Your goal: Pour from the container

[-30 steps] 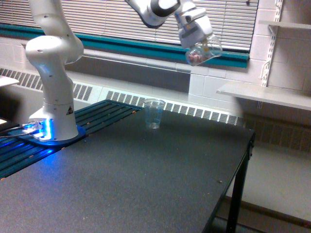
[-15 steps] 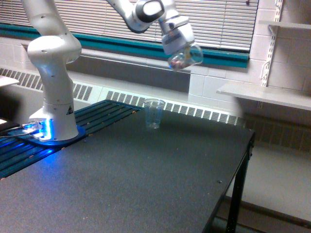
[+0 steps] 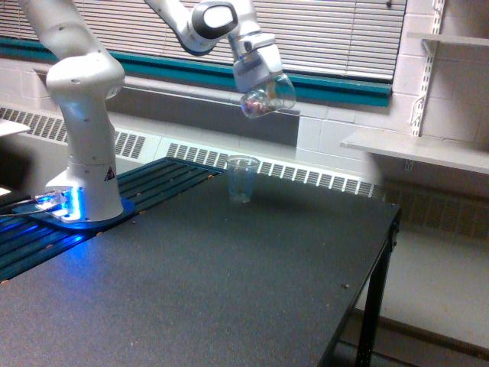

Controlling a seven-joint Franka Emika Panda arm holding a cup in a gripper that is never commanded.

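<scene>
clear container (image 3: 265,98), dark reddish bits inside

Arm reaches high, tool (image 3: 263,93) clamped, angled downward.

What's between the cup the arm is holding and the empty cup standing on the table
Nothing: the exterior view shows only open air between the held cup and the empty cup; wall and vent lie behind.

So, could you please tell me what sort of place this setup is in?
Probably a lab or workshop room: a robot arm bolted beside a black worktable, painted block walls with bare wall shelves, and window blinds.
</scene>
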